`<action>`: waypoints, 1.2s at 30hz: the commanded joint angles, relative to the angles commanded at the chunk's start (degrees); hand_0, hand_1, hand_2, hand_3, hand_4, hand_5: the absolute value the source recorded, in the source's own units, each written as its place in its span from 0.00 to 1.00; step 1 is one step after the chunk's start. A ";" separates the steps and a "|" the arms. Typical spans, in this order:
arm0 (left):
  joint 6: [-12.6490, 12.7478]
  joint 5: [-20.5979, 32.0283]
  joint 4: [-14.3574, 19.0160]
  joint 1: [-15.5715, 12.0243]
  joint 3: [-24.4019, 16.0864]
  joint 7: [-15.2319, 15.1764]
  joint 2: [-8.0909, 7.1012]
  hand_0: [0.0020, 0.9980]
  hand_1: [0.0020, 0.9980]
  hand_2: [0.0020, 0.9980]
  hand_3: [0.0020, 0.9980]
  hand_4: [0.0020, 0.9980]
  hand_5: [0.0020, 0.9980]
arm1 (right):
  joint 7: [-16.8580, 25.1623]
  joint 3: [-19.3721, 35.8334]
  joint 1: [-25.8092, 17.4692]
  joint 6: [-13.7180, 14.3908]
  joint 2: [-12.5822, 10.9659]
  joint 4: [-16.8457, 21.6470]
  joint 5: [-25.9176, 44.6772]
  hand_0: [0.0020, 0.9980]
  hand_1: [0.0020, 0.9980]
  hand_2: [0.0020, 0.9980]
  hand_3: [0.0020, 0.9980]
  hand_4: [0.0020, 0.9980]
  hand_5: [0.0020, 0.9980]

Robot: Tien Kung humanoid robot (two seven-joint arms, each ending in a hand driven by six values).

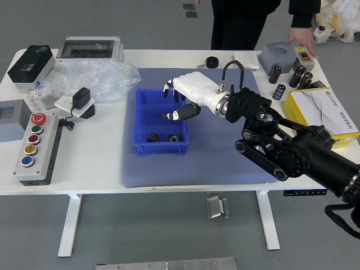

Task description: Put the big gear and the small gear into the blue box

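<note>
My right hand [179, 104] is over the right part of the blue box [142, 149], its fingers spread and holding nothing. Inside the box, near its front wall, lie two dark gears side by side: one gear [174, 138] on the right and another gear [153, 136] to its left. The hand covers part of the box's right rim.
A button panel [38, 149] and clear plastic wrap [98, 79] are on the left. A black round object [212, 62] sits behind the mat [214, 169]. Yellow box [323, 115] and dark cylinders [279, 91] stand right. A person's hand [302, 37] rests at the far right.
</note>
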State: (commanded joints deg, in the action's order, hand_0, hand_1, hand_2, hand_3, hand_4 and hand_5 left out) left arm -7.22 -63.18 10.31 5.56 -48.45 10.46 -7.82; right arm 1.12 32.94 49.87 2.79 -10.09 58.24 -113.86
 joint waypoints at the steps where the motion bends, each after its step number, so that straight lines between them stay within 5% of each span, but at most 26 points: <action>1: 0.01 0.05 0.00 0.00 0.00 -0.01 0.00 0.89 0.88 0.85 0.85 0.73 0.30 | -0.04 0.17 0.03 -0.06 -0.38 0.19 -0.01 0.43 0.43 0.53 0.67 0.87 0.55; 10: 0.12 0.62 0.00 -0.17 -0.28 -0.09 -0.01 0.89 0.88 0.85 0.85 0.73 0.30 | -0.62 2.91 -1.78 -1.22 -7.13 2.76 0.30 0.43 0.43 0.52 0.67 0.87 0.55; 11: 0.14 0.68 0.00 -0.19 -0.30 -0.12 0.00 0.89 0.87 0.85 0.85 0.73 0.30 | -0.71 3.18 -2.19 -1.41 -7.91 2.95 0.35 0.51 0.50 0.60 0.67 0.86 0.54; 16: 0.15 0.71 0.00 -0.12 -0.54 -0.20 0.21 0.89 0.87 0.85 0.85 0.73 0.30 | -1.41 6.05 -5.69 -2.40 -12.60 4.58 0.13 0.51 0.50 0.60 0.67 0.86 0.54; 17: 0.16 0.76 0.00 -0.10 -0.56 -0.24 0.23 0.89 0.88 0.85 0.85 0.73 0.30 | -1.55 6.90 -6.53 -2.52 -13.51 4.88 0.17 0.61 0.60 0.66 0.69 0.83 0.53; 22: 0.17 0.74 0.00 -0.24 -0.71 -0.15 0.22 0.89 0.88 0.85 0.85 0.73 0.30 | -2.18 12.36 -11.10 -2.46 -17.43 6.13 1.48 0.61 0.60 0.66 0.69 0.83 0.53; 28: 0.19 0.87 0.00 -0.26 -0.64 -0.25 0.31 0.89 0.88 0.85 0.85 0.73 0.30 | -1.82 20.03 -16.72 -0.15 -19.35 7.41 7.90 0.66 0.64 0.72 0.73 0.80 0.52; 29: 0.19 0.85 0.00 -0.24 -0.68 -0.25 0.33 0.89 0.88 0.85 0.85 0.73 0.30 | -1.68 21.44 -17.74 0.22 -19.51 7.69 9.55 0.72 0.71 0.81 0.83 0.73 0.60; 34: 0.22 1.11 0.00 -0.23 -0.58 -0.30 0.34 0.89 0.88 0.85 0.85 0.73 0.30 | 0.08 27.96 -22.70 2.20 -19.32 8.74 19.58 0.72 0.71 0.81 0.83 0.73 0.60; 36: 0.23 1.24 0.00 -0.24 -0.53 -0.32 0.36 0.89 0.88 0.85 0.85 0.73 0.30 | 1.24 30.60 -24.72 2.33 -19.00 9.28 23.90 0.76 0.75 0.85 0.87 0.70 0.70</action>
State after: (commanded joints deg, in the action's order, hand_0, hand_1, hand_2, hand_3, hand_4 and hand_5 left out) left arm -6.98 -61.95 10.31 5.32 -48.98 10.15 -7.46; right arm 2.36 63.53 25.14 5.12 -29.09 67.52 -89.96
